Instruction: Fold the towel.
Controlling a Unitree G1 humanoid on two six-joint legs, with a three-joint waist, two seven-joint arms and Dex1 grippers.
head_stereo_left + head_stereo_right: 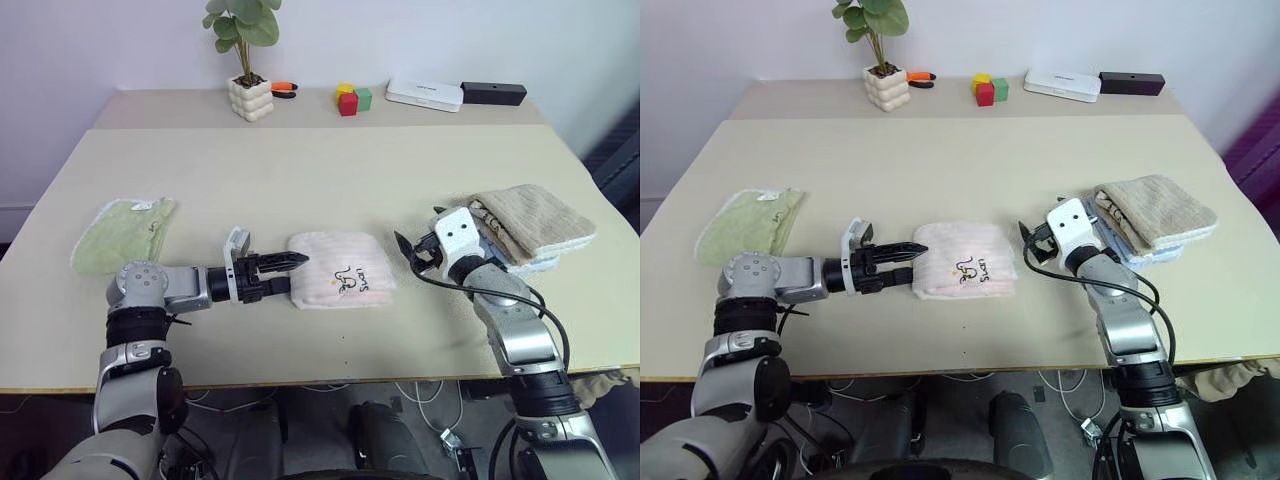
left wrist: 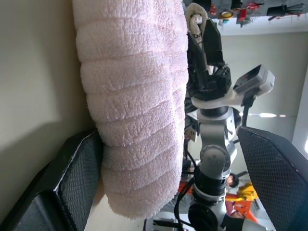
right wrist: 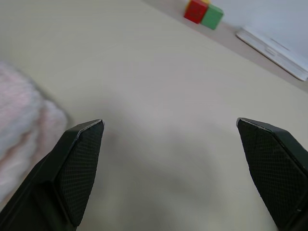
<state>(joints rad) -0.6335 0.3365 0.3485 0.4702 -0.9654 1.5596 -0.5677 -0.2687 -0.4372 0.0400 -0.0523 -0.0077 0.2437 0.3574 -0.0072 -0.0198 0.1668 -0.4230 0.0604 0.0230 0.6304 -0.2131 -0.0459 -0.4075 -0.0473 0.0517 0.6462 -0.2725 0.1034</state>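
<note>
Between open grippers, folded towel [image 1: 340, 270]

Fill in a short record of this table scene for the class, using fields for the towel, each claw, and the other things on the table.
towel: pale pink towel, folded into a compact bundle near the table's front middle, dark embroidery facing up
left claw: left claw open, level, at the towel's left edge
right claw: right claw open, beside the towel's right side, holding nothing
other cloths: light green cloth on the left; tan ribbed towel on the right
far edge: potted plant, coloured blocks
</note>
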